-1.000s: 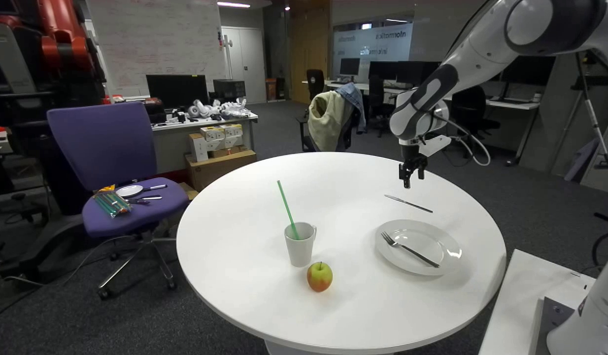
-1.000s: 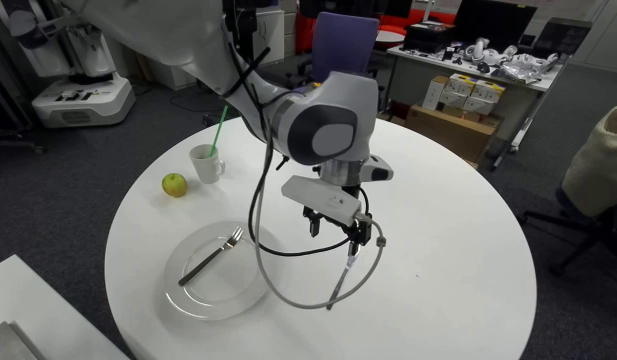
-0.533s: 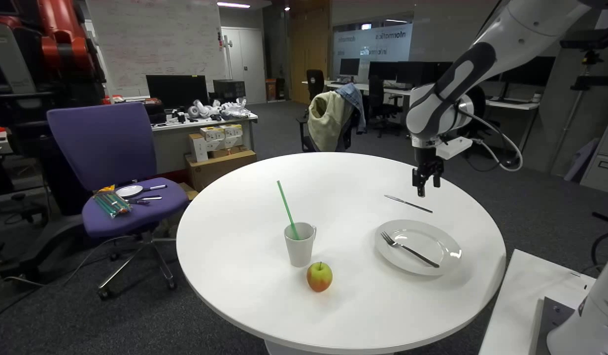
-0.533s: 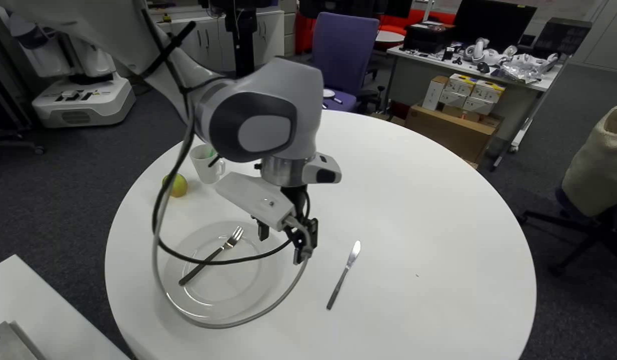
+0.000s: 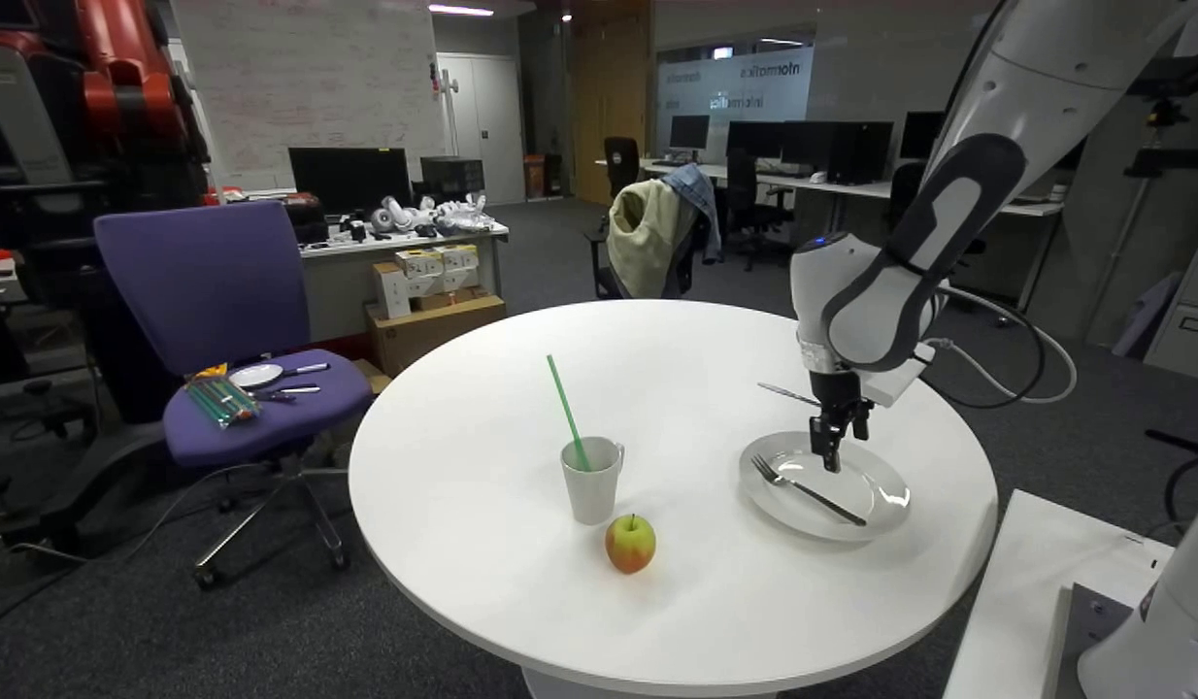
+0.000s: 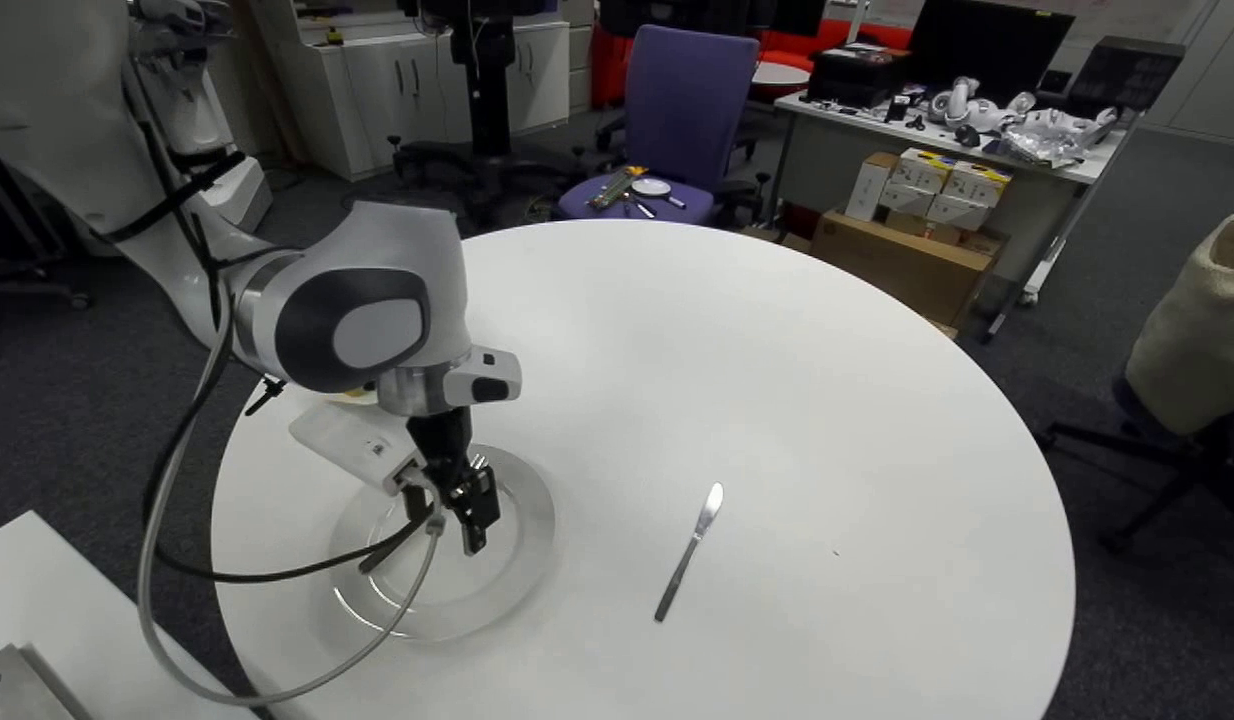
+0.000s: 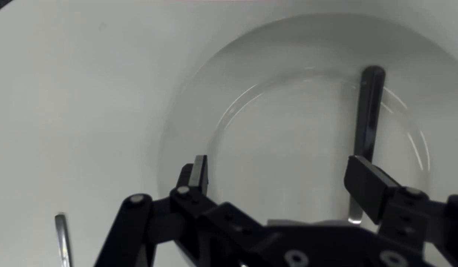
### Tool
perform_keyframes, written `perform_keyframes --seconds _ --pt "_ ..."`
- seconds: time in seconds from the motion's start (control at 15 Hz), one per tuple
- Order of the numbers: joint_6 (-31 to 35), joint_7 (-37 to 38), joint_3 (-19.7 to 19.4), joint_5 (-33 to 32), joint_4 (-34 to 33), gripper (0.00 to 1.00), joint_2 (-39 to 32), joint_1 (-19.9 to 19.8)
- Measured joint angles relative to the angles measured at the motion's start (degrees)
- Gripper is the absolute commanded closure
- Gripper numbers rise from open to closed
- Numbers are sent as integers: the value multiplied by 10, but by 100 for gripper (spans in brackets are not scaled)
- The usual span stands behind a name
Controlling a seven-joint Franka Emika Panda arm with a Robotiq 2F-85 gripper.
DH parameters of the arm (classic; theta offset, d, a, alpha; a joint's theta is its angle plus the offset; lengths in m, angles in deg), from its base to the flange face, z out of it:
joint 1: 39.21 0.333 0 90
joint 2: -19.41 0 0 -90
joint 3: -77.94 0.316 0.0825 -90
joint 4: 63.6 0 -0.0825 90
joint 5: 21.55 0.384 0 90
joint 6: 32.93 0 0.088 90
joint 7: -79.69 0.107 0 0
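My gripper [image 7: 277,159] is open and empty, pointing down above a white plate [image 7: 288,126]. In both exterior views the gripper [image 5: 845,447] [image 6: 445,523] hangs low over the plate [image 5: 881,481] [image 6: 530,540], with a small gap. A fork with a dark handle [image 7: 370,107] lies on the plate. In the wrist view the right finger [image 7: 370,181] overlaps part of the fork, apart in height as far as I can tell. In an exterior view the fork [image 5: 813,493] shows whole. A knife [image 6: 685,560] lies on the table beside the plate; its end [image 7: 62,237] shows in the wrist view.
A white mug [image 5: 591,495] with a green straw [image 5: 563,400] and a red-green apple [image 5: 630,544] stand on the round white table [image 5: 482,573]. The arm hides the mug in an exterior view. A loose cable [image 6: 277,577] hangs from the arm. A purple chair [image 5: 211,291] stands behind.
My open gripper has moved from above the knife to over the plate, and lower. The plate, fork, knife, mug and apple have not moved.
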Motion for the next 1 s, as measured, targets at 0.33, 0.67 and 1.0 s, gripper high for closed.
perform_keyframes --seconds 0.33,0.67,1.0 --pt "25 27 8 10 34 0 -1 29" --pt "58 -20 36 155 46 0 -2 26" --pt "58 -48 45 217 38 0 -2 20"
